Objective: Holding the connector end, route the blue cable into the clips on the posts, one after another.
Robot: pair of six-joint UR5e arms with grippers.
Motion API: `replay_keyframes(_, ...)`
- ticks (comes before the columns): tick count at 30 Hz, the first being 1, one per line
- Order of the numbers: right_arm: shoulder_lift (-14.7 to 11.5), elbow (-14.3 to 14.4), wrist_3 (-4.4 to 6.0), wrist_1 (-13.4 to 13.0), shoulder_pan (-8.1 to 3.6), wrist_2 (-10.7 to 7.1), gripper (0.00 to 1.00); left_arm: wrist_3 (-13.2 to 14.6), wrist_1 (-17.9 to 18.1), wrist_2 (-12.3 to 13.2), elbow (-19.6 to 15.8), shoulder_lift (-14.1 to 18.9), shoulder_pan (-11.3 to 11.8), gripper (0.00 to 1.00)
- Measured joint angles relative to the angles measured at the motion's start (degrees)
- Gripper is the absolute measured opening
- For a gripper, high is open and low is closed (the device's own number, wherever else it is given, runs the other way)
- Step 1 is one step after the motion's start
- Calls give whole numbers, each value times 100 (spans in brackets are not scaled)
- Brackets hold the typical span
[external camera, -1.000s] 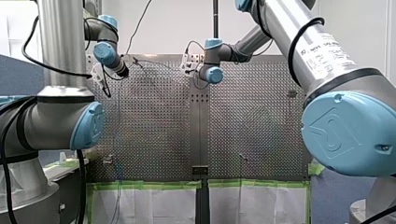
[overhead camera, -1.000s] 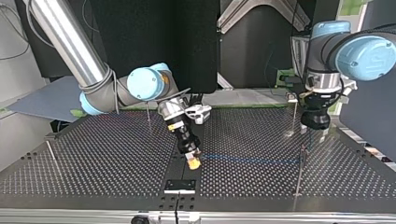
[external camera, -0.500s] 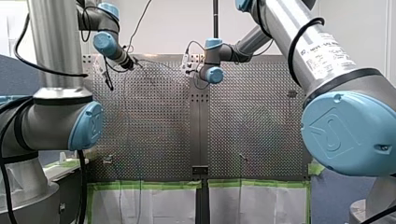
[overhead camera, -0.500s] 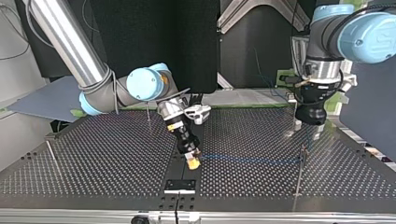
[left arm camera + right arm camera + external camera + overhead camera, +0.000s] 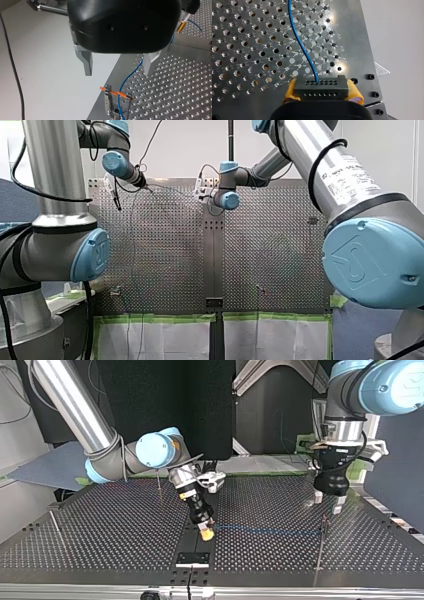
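**Cable at the first post.** My right gripper (image 5: 205, 531), tilted down toward the table (image 5: 125, 530), pinches the connector (image 5: 321, 87) between yellow pads. The blue cable (image 5: 265, 531) runs from the connector low across the table to the post (image 5: 322, 535), where it appears to pass through the clip (image 5: 116, 93). My left gripper (image 5: 117, 63) hangs upright above that clip, fingers spread and empty. The next move likely calls for carrying the connector to another post with the cable taut.

Opposed views, shared table (image 5: 110, 530) (wrist close-ups)
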Motion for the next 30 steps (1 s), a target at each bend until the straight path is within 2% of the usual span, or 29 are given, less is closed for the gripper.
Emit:
replay_keyframes(13, 5, 3, 6, 32, 8, 10, 0, 610, -6, -173, 0, 3, -131, 100)
replay_keyframes(21, 11, 4, 10, 27, 19, 21, 0, 610, -17, -221, 0, 4, -211, 100)
replay_keyframes(30, 14, 4, 11, 41, 24, 5, 0, 575, -211, -501, 0, 1, -326, 100)
